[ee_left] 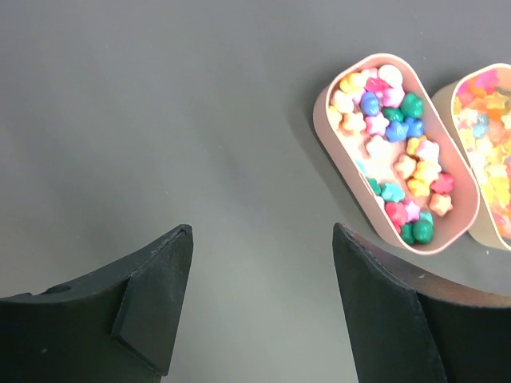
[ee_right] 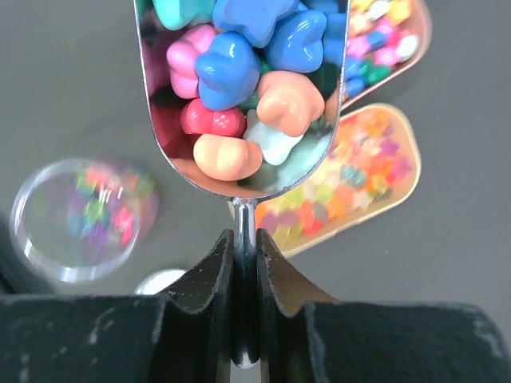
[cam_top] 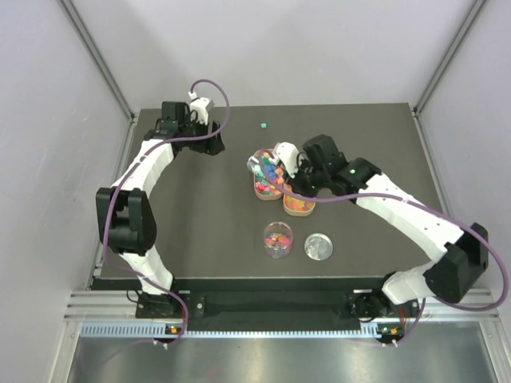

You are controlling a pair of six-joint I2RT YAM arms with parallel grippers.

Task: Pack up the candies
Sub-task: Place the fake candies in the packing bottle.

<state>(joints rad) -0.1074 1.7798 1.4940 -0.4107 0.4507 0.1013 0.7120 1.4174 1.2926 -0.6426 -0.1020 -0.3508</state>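
Note:
My right gripper is shut on the handle of a metal scoop heaped with candies in blue, pink, peach and teal. It hangs above two oval trays of candies; the pink tray and the tan tray show in the wrist views. A clear round jar holding some candies stands nearer the front, also in the right wrist view. My left gripper is open and empty over bare table, left of the pink tray.
A round metal lid lies right of the jar. One loose green candy lies at the far middle of the dark table. Grey walls enclose the table on three sides.

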